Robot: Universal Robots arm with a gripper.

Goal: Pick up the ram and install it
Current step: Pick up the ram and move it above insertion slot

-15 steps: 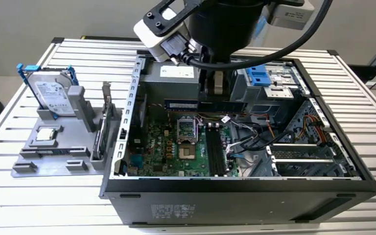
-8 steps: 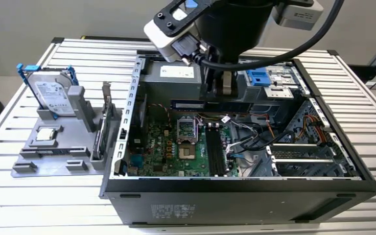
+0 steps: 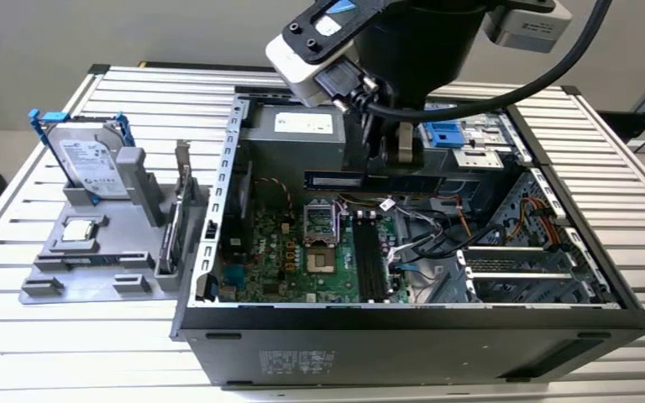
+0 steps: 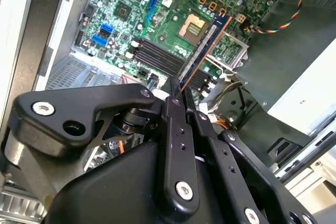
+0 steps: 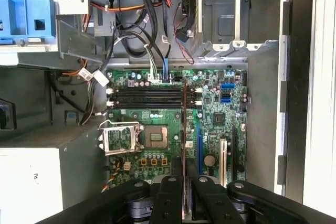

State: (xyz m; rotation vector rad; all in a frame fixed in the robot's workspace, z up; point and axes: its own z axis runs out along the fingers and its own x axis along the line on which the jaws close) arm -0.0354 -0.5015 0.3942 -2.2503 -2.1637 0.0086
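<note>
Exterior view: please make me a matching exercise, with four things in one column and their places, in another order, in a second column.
Things:
1. ram
2. hard drive
3. processor socket
4. computer case

Places:
A. upright in the grey stand
B. open on the slatted table
C. gripped by the tool above the motherboard
D. on the motherboard

Pairs: 1-C, 2-A, 3-D, 4-B.

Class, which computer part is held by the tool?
The ram, clamped in the tool above the motherboard; hard drive and expansion card stand in the holder.
</note>
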